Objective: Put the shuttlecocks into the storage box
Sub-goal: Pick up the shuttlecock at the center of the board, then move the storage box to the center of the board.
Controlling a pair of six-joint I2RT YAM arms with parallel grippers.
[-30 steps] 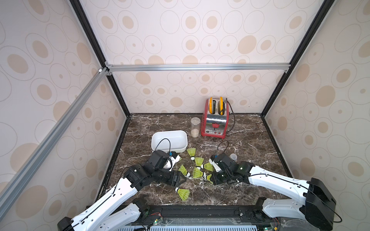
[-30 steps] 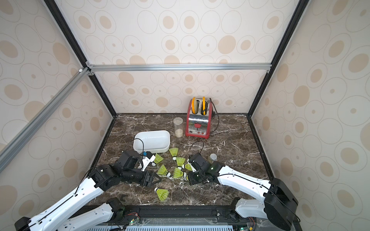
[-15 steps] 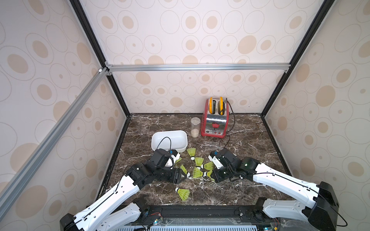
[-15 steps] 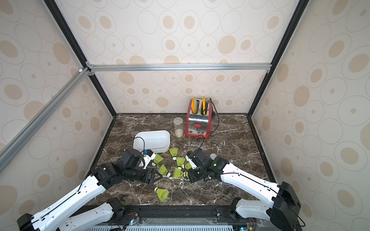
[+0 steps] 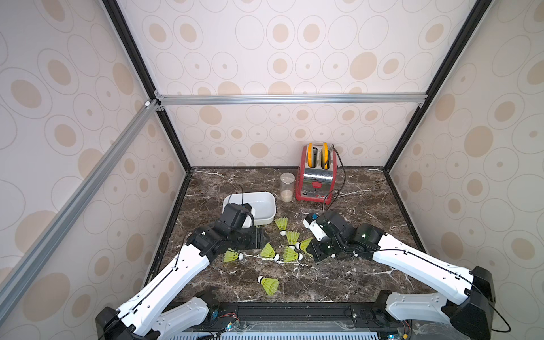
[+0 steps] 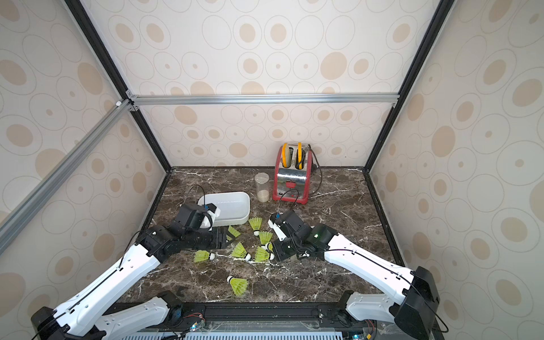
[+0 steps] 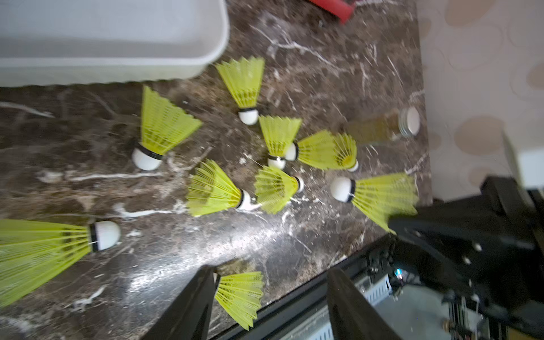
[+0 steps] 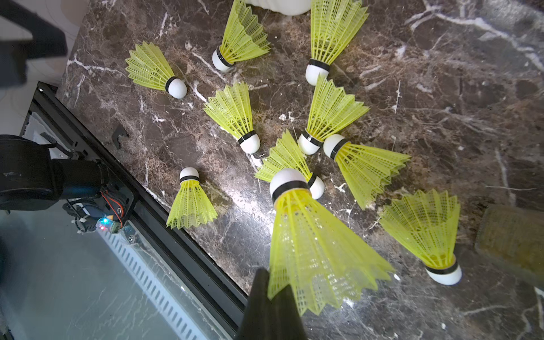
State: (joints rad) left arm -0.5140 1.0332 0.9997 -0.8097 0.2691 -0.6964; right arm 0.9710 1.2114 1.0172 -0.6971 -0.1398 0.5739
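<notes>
Several neon yellow-green shuttlecocks (image 5: 268, 251) lie scattered on the dark marble floor (image 5: 338, 279), in front of and to the right of the white storage box (image 5: 266, 219). One lies apart near the front edge (image 5: 269, 284), another beside my left forearm (image 5: 232, 255). My left gripper (image 5: 262, 238) hovers open just in front of the box; in the left wrist view its fingers (image 7: 203, 294) stand wide apart, holding nothing. My right gripper (image 8: 265, 282) is shut on the skirt rim of one shuttlecock (image 8: 309, 235), held above the cluster with its white tip pointing away.
A red toaster (image 5: 318, 179) with a black cord and an upright clear jar (image 5: 287, 187) stand at the back. Another clear jar with a white lid (image 7: 382, 129) stands upright by the right arm. Patterned walls enclose three sides; a black rail (image 5: 294, 309) borders the front.
My left arm has drawn back toward the box, uncovering a shuttlecock beside the forearm. My right arm has shifted slightly back, gripper still shut. The loose shuttlecocks have not moved.
</notes>
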